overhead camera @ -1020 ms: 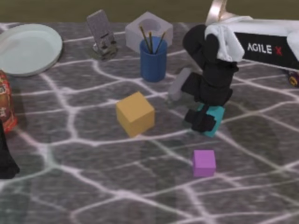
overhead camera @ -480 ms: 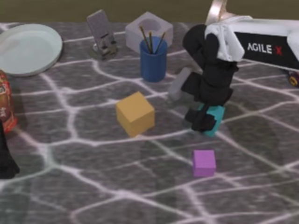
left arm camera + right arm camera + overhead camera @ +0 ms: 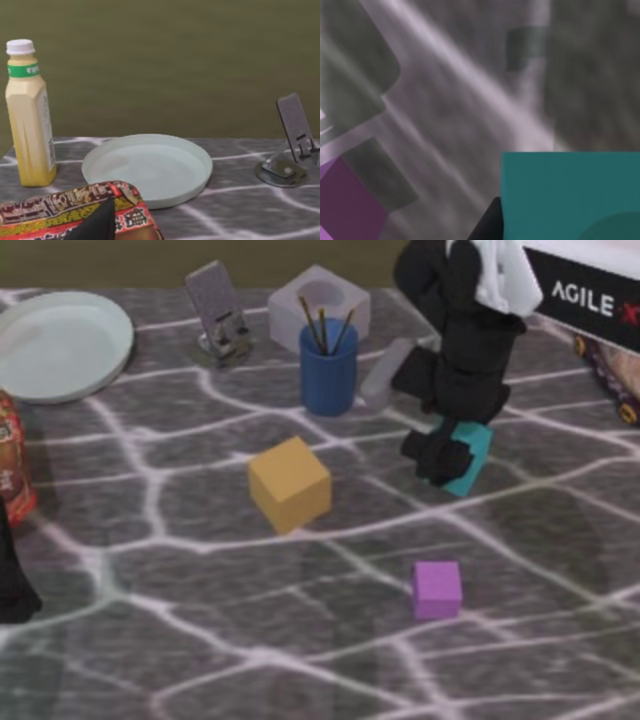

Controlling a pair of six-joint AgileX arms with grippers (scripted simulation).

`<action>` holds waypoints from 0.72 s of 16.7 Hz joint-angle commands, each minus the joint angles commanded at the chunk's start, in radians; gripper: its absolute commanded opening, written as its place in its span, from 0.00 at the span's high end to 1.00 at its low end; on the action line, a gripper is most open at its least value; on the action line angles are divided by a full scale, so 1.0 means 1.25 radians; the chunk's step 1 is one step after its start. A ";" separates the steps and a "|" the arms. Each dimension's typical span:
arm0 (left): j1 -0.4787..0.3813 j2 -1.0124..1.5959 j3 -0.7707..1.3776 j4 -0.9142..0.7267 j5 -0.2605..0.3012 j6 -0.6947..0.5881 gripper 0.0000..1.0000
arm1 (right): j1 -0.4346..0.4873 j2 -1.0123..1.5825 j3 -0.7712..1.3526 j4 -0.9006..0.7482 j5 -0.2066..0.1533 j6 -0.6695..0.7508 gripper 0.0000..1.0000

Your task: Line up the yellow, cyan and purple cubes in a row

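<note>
My right gripper (image 3: 443, 454) is shut on the teal-cyan cube (image 3: 471, 463) and holds it above the table, right of centre. In the right wrist view the cyan cube (image 3: 570, 195) fills the lower corner, with one dark finger against its side. The mustard-yellow cube (image 3: 290, 483) rests on the table at centre. Nearer the front, below the held cube, lies the small purple cube (image 3: 437, 589), which also shows in the right wrist view as the purple cube (image 3: 345, 205). My left arm (image 3: 12, 585) stays parked at the table's left edge.
A blue cup (image 3: 328, 368) with pencils stands behind the yellow cube, with a pale grey block (image 3: 320, 298) behind it. A phone stand (image 3: 220, 315) and a pale plate (image 3: 60, 345) are at the back left. A snack packet (image 3: 12, 470) and a yellow bottle (image 3: 29, 115) are at the left edge.
My right arm has risen and drawn toward the back of the table, carrying the cyan cube off the surface. The yellow and purple cubes have not moved.
</note>
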 joint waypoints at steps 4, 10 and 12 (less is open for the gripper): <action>0.000 0.000 0.000 0.000 0.000 0.000 0.00 | -0.004 0.000 0.002 -0.003 0.000 0.002 1.00; 0.000 0.000 0.000 0.000 0.000 0.000 0.00 | 0.124 -0.077 -0.092 0.014 -0.003 -0.084 1.00; 0.000 0.000 0.000 0.000 0.000 0.000 0.00 | 0.195 -0.117 -0.142 0.022 -0.003 -0.130 1.00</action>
